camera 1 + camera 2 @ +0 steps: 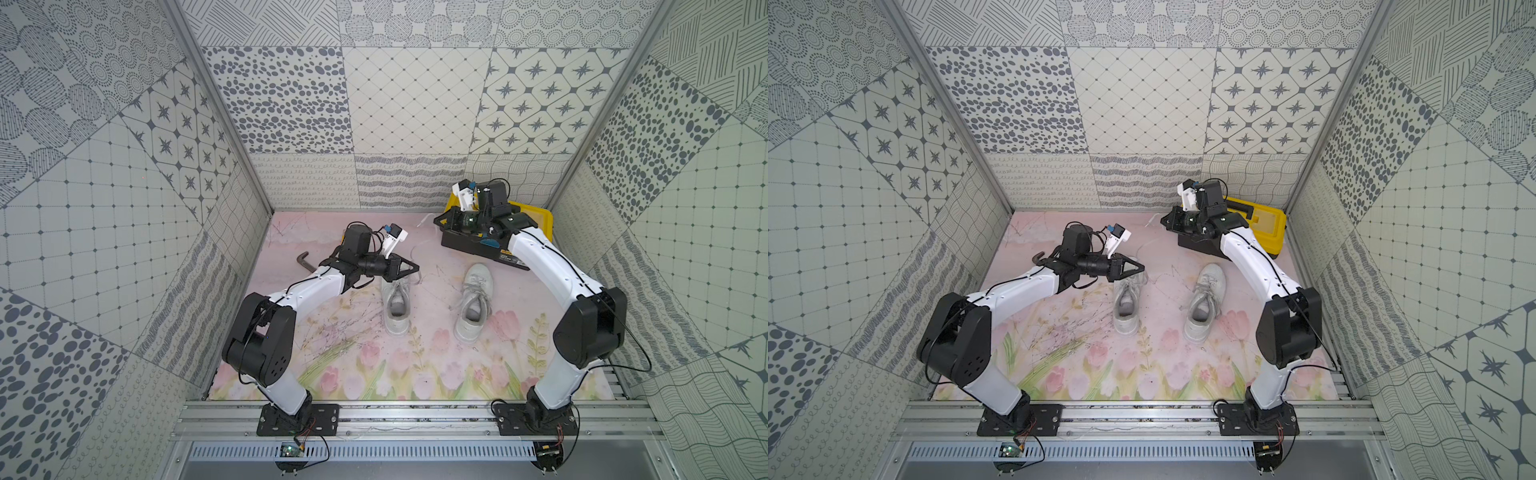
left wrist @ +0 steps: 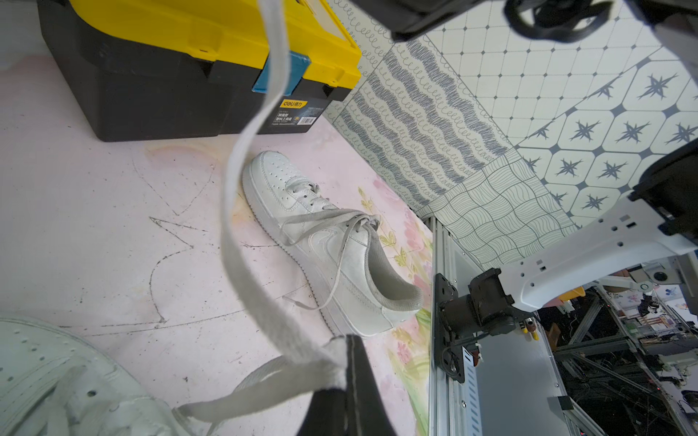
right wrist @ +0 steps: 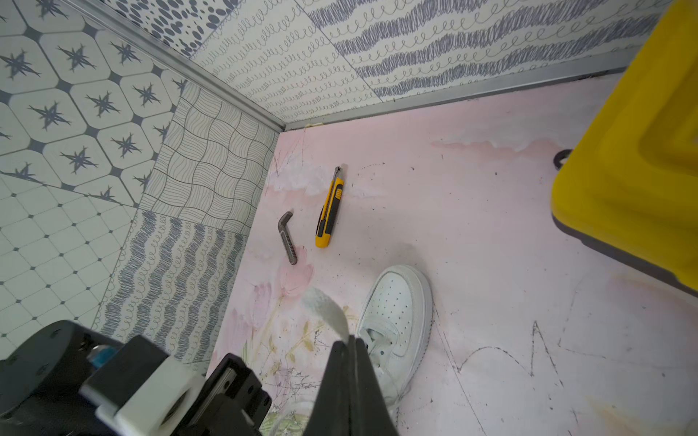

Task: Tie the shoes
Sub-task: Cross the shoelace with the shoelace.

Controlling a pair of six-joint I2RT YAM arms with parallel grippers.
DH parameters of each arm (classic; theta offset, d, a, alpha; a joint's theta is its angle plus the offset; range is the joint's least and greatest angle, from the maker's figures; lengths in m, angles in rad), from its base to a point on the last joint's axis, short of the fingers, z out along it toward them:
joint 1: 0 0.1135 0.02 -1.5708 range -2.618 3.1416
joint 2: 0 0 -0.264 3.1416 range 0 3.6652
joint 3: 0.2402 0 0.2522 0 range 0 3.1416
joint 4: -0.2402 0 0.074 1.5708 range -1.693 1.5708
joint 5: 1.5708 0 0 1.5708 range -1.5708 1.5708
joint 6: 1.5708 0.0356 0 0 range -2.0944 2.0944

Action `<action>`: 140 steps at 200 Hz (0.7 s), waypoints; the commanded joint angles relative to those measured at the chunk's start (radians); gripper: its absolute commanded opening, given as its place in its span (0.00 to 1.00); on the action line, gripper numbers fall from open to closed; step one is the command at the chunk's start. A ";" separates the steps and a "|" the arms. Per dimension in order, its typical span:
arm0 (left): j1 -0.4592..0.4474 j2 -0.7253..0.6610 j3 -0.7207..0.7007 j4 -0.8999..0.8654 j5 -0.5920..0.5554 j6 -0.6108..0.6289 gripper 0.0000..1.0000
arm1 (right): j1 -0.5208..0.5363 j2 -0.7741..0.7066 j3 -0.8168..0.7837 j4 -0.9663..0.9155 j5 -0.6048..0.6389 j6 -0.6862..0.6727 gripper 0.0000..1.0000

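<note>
Over left shoe (image 1: 397, 309), we note left gripper (image 1: 413, 267) clenched on lace (image 2: 241, 211), right gripper (image 3: 349, 341) pinching lace end. Knot barely started, we judge; next needs crossing.

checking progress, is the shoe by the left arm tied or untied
Untied: its lace runs from the shoe through the shut left fingers and on through the air.

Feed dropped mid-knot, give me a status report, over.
Left gripper shut on lace mid-length; right gripper shut on lace tip. Left shoe not yet tied. Toolbox close by right gripper; utility knife, hex key clear of shoes.
</note>
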 commanded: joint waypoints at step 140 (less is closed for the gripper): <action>0.054 0.016 -0.008 0.116 0.060 -0.090 0.00 | -0.024 -0.048 -0.347 0.280 -0.088 -0.311 0.60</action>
